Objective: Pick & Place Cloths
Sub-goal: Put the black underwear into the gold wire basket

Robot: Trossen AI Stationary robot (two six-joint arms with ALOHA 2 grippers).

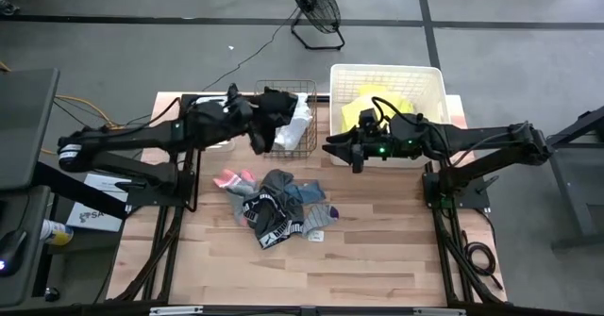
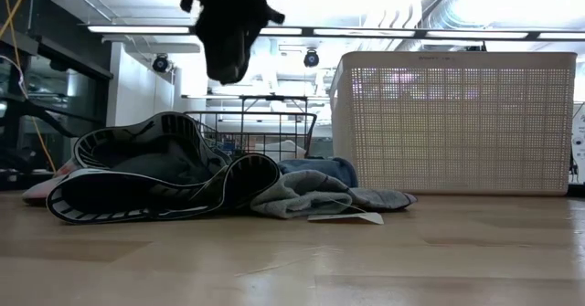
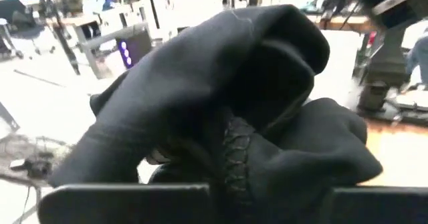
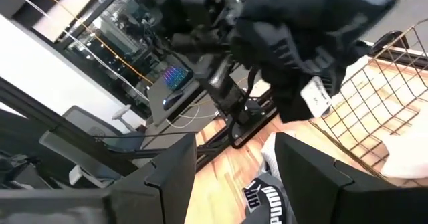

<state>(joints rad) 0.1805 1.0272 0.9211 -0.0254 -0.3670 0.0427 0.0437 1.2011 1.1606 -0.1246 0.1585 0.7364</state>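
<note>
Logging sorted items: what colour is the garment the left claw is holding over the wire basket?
Black; the black garment shows best in the left wrist view.

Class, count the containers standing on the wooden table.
3: a copper wire basket under the left gripper's black cloth, a white plastic tub behind the right gripper, and a smaller white container partly under the left arm.
</note>
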